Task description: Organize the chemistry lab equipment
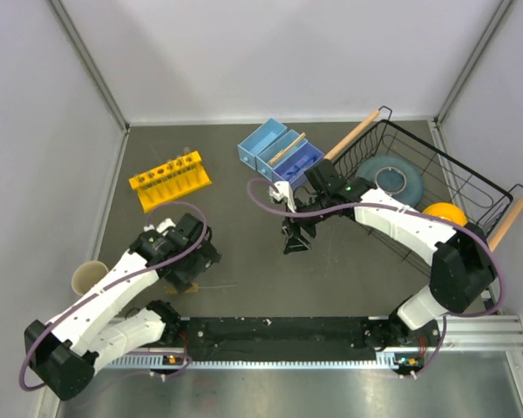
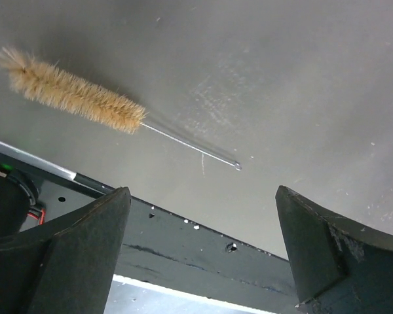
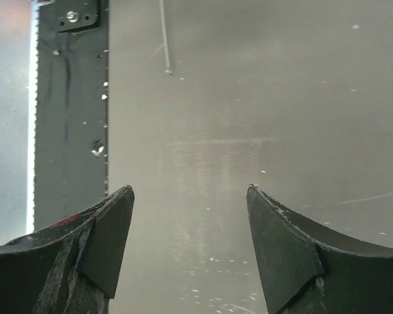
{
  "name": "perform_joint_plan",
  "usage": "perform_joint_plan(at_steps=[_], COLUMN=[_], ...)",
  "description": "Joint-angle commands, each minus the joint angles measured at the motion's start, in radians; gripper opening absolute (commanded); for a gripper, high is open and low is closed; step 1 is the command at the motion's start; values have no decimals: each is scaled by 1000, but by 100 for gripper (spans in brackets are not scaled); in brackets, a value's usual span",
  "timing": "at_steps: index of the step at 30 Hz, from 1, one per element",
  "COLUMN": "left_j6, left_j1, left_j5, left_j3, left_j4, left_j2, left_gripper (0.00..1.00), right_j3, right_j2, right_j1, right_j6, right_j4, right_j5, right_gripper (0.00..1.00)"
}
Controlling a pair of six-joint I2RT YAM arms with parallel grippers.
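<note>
Our left gripper (image 2: 203,196), jaws spread, hovers by the brush (image 2: 72,91); our right gripper (image 3: 190,190), jaws spread too, hovers farther right.

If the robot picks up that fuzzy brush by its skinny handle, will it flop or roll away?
Probably light: the brush is only tan fuzz on a thin wire handle. That wire looks very slim, so it may flex or slip in the open left gripper. Rolling seems unlikely, since the bushy end would likely drag on the table.
</note>
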Motion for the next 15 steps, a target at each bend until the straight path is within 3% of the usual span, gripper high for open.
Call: perform_joint_plan(at_steps=[1,8,15], left_j6=[-270,-416,-404], left_j1=[2,2,23], left_j5=[50,32,-8], left_j3=[-101,-214,-266], left_j4=[23,109,224], left_j2=[-26,29,144], left_gripper=[97,91,80], right_j3=[-17,-51,-58], right_j2=[-7,10,22], right_j1=[1,1,3], right_j6=[67,70,59], right_j4=[60,85,83], right_j5=[-154,-179,-182], right_gripper=[70,71,72])
